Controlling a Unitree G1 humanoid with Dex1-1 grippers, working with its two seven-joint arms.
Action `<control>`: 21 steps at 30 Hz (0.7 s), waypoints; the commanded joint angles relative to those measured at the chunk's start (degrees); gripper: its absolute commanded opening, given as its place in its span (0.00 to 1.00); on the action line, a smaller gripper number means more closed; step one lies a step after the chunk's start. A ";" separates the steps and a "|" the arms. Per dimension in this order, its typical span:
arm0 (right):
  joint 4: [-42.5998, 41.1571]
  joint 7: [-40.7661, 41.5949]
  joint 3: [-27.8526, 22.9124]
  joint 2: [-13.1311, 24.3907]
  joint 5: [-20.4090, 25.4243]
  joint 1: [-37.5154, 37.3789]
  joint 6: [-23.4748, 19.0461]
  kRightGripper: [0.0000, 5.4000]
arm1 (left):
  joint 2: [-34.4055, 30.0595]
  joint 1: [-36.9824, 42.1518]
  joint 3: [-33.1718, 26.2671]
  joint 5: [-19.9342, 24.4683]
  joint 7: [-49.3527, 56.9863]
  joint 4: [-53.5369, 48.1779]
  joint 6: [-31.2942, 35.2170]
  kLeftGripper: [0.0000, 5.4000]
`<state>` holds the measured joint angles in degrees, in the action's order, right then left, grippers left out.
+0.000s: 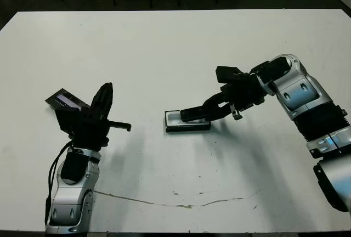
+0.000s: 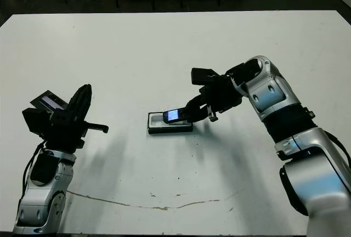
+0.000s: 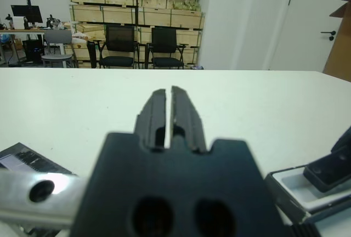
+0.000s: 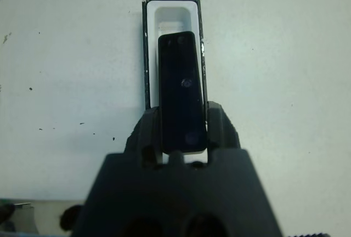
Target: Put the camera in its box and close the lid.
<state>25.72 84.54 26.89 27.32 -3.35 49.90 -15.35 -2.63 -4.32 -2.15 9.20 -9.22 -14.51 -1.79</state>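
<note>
The box (image 1: 174, 120), a shallow black tray with white lining, lies at mid-table. Just above it, tilted down toward its cavity, is the slim black camera (image 2: 171, 116) with its bluish screen lit. My right gripper (image 1: 205, 111) is shut on the camera's rear end; the right wrist view shows the camera (image 4: 181, 83) lined up lengthwise over the box (image 4: 173, 4). The black lid (image 1: 66, 101) with its shiny strip lies at the far left, just behind my left gripper (image 1: 105, 97). That gripper points level toward the far edge, shut and holding nothing.
White table (image 1: 175, 50) with a thin crack line (image 1: 181, 203) near the front edge. Beyond the far edge are chairs (image 3: 122, 42) and stacked wooden crates (image 3: 131, 12). Bare tabletop lies between the two arms and behind the box.
</note>
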 commanded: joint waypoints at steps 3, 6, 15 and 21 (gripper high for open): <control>-0.24 0.97 0.48 -0.22 -0.07 0.25 -1.22 0.13 | -0.04 -1.00 0.15 0.06 0.11 0.50 0.64 0.00; 0.12 1.50 0.63 -0.55 0.04 0.49 -0.86 0.13 | 0.10 -1.16 0.29 -0.12 0.25 0.43 0.55 0.00; 0.97 2.29 1.20 -1.29 -0.32 1.37 -0.96 0.13 | 0.00 -1.51 0.46 -0.05 0.26 0.29 0.34 0.00; 1.53 2.52 2.03 -1.48 -0.76 2.01 -0.19 0.13 | 0.07 -1.58 0.61 -0.42 0.43 0.55 -0.28 0.00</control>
<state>26.50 86.40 28.42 26.26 -3.78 51.44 -16.23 -2.38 -4.92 -1.45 9.22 -9.09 -14.52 -2.08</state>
